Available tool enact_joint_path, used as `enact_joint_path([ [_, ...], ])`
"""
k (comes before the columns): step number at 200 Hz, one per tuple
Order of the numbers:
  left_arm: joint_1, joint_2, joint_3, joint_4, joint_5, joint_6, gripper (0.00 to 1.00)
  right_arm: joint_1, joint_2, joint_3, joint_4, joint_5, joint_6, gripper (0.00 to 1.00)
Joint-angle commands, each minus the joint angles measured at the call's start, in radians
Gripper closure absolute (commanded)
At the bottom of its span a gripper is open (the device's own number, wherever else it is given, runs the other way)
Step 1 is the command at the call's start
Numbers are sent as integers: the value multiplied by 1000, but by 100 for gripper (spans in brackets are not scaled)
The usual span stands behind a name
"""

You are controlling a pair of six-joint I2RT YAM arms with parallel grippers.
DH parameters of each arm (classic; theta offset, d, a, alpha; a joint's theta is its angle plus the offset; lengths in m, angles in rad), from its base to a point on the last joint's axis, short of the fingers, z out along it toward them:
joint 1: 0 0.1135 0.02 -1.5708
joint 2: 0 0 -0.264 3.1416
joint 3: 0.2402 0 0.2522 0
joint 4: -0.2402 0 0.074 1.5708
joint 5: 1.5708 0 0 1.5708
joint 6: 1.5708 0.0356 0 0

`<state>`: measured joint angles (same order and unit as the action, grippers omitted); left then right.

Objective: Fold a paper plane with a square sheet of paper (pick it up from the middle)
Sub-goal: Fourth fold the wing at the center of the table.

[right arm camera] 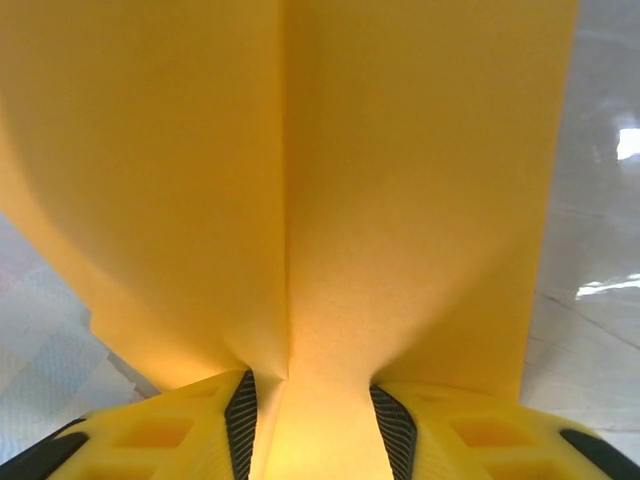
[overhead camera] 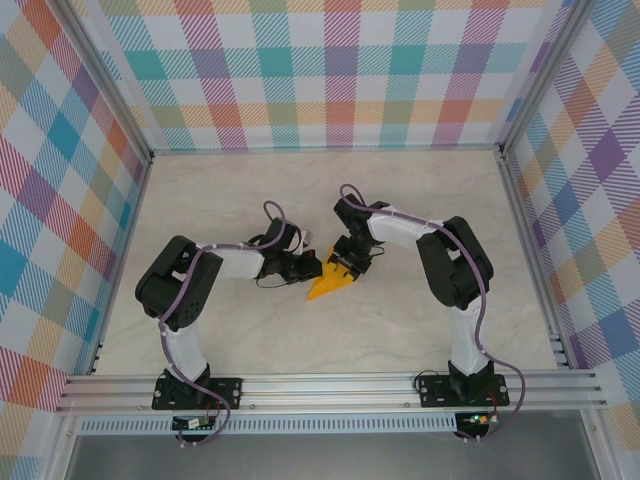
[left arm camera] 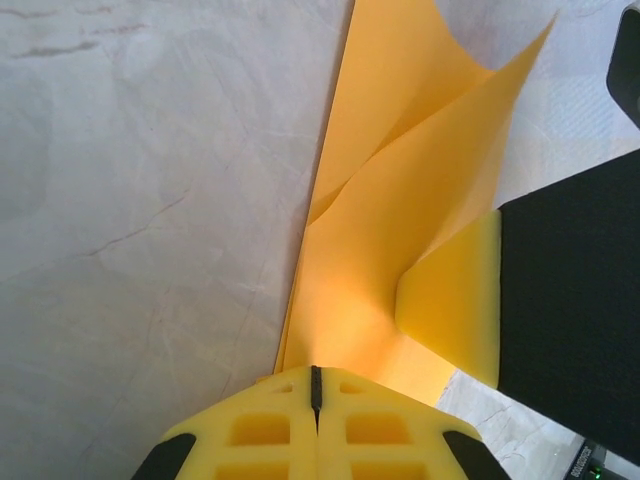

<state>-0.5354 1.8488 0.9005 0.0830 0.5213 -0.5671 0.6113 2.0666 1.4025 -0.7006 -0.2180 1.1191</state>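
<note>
The left tool (left arm camera: 315,378), jaws pressed together, pinches the edge of a thin, creased orange-yellow sheet of paper (left arm camera: 400,200). The right tool (right arm camera: 310,388), jaws narrowly apart, straddles a fold; whether it grips is unclear. The paper sits between both tools, mid pale marbled table (overhead camera: 400,320).

Both arms bent inward, L gripper (left arm camera: 316,385) fully closed, R gripper (right arm camera: 310,410) jaws partly apart.
</note>
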Motion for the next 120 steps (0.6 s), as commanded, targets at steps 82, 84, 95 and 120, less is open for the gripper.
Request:
enact_joint_path([
  [82,-8,12,19,-35,37,43,98,11,141,-95,-48,81,3,64],
  [84,-8,11,18,-32,39,43,98,11,140,-97,-49,81,4,64],
  [95,-8,7,20,-19,50,43,97,11,139,-98,-46,81,2,64],
  [120,-8,21,29,-40,38,45,98,11,135,-100,-35,75,-2,64],
])
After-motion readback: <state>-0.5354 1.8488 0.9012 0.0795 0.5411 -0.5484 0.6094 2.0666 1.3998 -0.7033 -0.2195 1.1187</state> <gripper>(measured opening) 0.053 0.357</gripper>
